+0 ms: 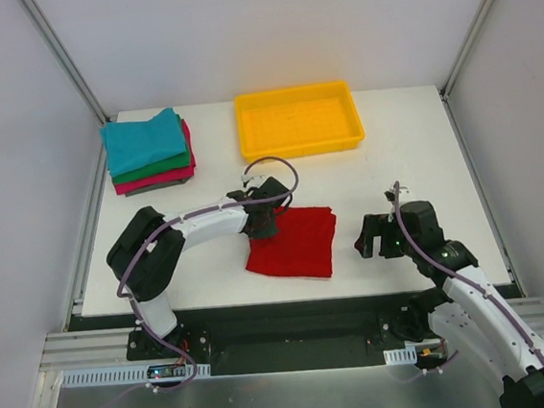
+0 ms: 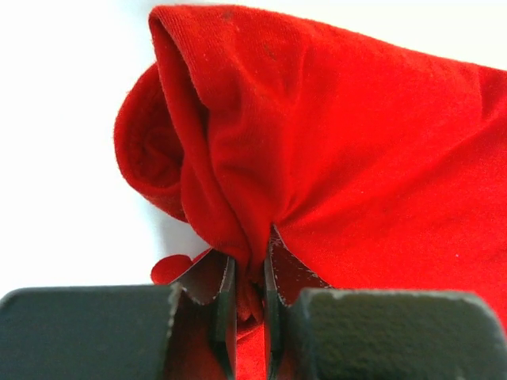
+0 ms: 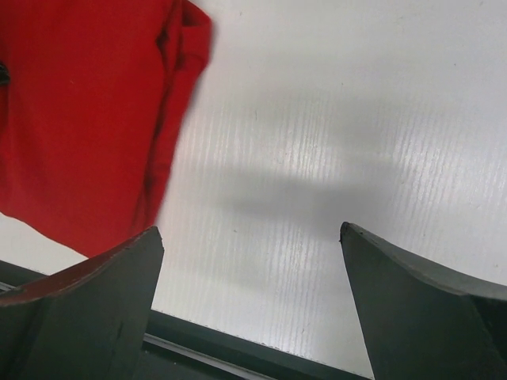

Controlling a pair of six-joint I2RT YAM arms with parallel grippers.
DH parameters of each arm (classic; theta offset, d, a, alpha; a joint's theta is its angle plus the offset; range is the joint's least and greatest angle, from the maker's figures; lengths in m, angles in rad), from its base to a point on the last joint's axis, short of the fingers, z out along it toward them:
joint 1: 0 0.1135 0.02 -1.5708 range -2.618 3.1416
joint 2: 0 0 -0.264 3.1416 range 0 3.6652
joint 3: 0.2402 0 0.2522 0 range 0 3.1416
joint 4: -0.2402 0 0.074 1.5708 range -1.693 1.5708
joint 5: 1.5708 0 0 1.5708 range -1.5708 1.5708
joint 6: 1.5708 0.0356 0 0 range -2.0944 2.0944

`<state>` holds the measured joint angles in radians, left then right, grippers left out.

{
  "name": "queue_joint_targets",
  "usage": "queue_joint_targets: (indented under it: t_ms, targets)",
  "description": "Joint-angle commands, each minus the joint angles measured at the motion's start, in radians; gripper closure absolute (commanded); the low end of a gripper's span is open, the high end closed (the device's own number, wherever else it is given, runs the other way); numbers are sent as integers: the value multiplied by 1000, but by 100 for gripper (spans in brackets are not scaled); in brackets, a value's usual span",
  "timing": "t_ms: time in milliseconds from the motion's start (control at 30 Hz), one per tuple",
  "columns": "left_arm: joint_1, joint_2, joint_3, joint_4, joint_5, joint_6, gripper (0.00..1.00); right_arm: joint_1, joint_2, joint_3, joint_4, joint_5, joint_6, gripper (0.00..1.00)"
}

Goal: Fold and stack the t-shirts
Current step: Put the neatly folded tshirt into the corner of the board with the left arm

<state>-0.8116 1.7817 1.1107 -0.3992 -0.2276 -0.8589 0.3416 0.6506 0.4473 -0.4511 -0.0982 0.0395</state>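
A bright red t-shirt [image 1: 295, 244] lies folded near the table's front middle. My left gripper [image 1: 266, 222] is at its left upper corner, shut on a bunched fold of the red cloth [image 2: 333, 158], which rises from between the jaws. My right gripper [image 1: 370, 236] is open and empty, just right of the red shirt and apart from it; the shirt's edge shows at the left of the right wrist view [image 3: 87, 119]. A stack of folded shirts sits at the back left: teal [image 1: 142, 139] on top, green [image 1: 158, 166] below it, then pink-red [image 1: 159, 180], grey at the bottom.
A yellow plastic tray [image 1: 299, 143] stands at the back middle, with nothing visible in it. The table's front edge [image 3: 261, 348] lies just below my right gripper. Grey walls and frame rails close in both sides.
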Motion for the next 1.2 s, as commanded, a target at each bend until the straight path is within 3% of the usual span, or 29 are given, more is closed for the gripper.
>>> queue_joint_targets:
  t_ms: [0,133,233,667,1167]
  targets:
    - [9,-82,-23,-53,-347,222,100,-4,-43,-12,8,32,-15,4]
    - [37,-99,-3,-53,-609,343,100,-4,-77,-19,11,45,-12,4]
    - [119,-88,18,-38,-657,403,100,-4,-88,-24,18,43,-7,4]
    - [399,-56,107,356,-607,882,100,-4,-108,-25,9,60,0,4]
    - [485,114,416,488,-645,1234,100,-6,-75,-16,11,77,-6,4]
